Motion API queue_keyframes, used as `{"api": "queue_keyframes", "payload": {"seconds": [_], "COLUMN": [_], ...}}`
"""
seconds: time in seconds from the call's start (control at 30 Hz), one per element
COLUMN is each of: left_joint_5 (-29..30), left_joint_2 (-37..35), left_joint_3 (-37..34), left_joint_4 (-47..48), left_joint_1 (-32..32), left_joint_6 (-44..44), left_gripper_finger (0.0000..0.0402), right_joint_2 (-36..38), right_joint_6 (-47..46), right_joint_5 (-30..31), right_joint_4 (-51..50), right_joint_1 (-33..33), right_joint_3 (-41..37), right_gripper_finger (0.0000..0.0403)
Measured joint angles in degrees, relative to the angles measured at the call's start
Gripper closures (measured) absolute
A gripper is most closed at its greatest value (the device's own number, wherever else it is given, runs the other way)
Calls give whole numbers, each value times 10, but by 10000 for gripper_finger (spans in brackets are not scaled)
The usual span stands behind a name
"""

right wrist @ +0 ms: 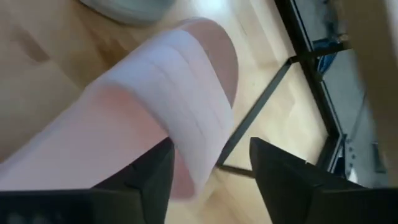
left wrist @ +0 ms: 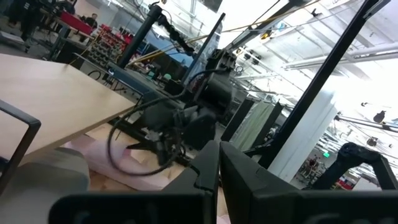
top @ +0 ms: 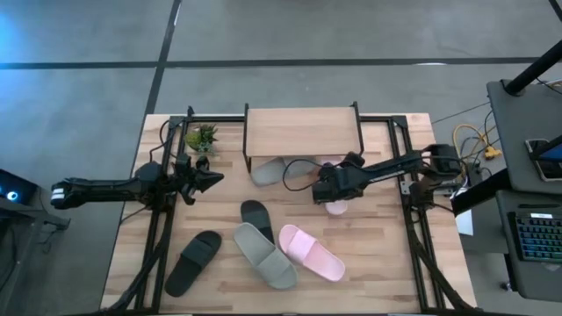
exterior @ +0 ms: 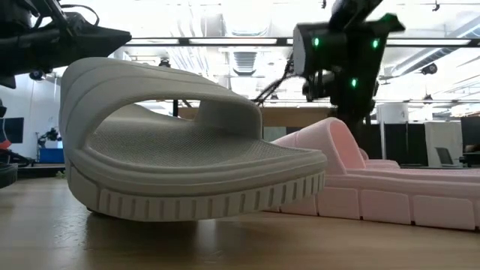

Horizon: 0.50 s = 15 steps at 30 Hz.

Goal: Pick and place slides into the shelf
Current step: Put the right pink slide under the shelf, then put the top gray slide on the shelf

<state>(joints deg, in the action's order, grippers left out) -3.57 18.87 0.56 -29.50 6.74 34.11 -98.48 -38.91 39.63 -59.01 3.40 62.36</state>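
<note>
- The right gripper [top: 332,195] hangs just in front of the small wooden-topped shelf with thin black legs [top: 302,130]. Its jaws stand apart, with nothing clamped.
- A pale pink foam slide [right wrist: 155,106] lies right under it, half tucked below the shelf, with its strap between the two dark fingers [right wrist: 146,180]. Its long side points in toward the shelf.
- A light grey foam slide [top: 268,170] sits under the shelf beside it.
- Four more slides lie on the table, well apart from the shelf. The right arm looks nearer to the pink one [top: 311,253].
- The left gripper [top: 204,180] waits off to the left, squeezed shut and empty.
</note>
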Motion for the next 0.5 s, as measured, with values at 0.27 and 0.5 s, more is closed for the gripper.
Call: {"api": "queue_keyframes", "payload": {"seconds": [0.27, 0.5], "left_joint_5": [0, 0], "left_joint_2": [-1, -1], "left_joint_3": [0, 1], "left_joint_4": [0, -1], "left_joint_1": [0, 0], "left_joint_6": [0, 1], "left_gripper_finger": [402, 402], "right_joint_2": [41, 35], "right_joint_6": [6, 30], "right_joint_5": [-72, -205], "right_joint_4": [-58, 35], "right_joint_1": [12, 5], "right_joint_3": [28, 123], "right_gripper_finger": [182, 188]}}
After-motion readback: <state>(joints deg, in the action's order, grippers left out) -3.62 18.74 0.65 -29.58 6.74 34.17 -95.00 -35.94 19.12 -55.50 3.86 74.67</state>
